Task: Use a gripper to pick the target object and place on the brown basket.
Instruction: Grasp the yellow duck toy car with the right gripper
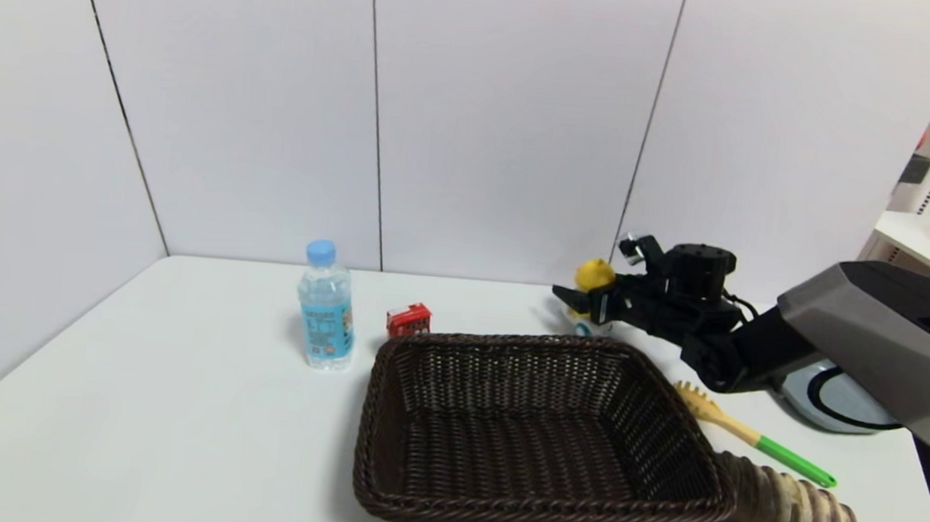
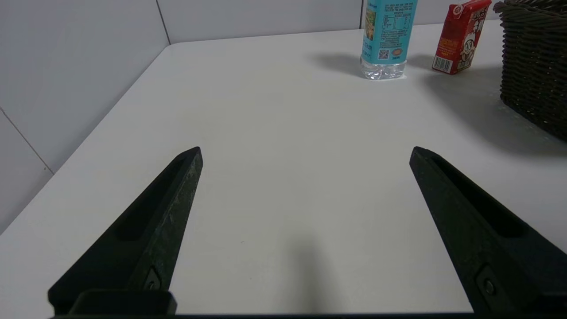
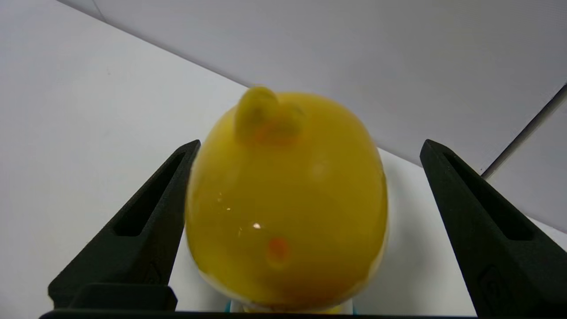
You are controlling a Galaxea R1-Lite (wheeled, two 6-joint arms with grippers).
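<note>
The yellow duck (image 1: 594, 275) sits on its white cart with blue wheels at the back of the table, just behind the brown basket's (image 1: 508, 343) far right corner. My right gripper (image 1: 582, 299) is open around the duck at head height. In the right wrist view the duck's round head (image 3: 285, 199) fills the gap of the right gripper (image 3: 310, 145); one finger (image 3: 146, 217) touches it and the other stands apart. The left gripper (image 2: 305, 150) is open and empty over bare table, with the basket's wall (image 2: 536, 66) off to one side.
A water bottle (image 1: 327, 304) and a small red carton (image 1: 408, 320) stand left of the basket; both also show in the left wrist view, bottle (image 2: 385, 35) and carton (image 2: 460, 37). A yellow-and-green pasta fork (image 1: 750, 437), a grey plate (image 1: 836, 398) and a ribbed tan tube (image 1: 794, 511) lie to the right.
</note>
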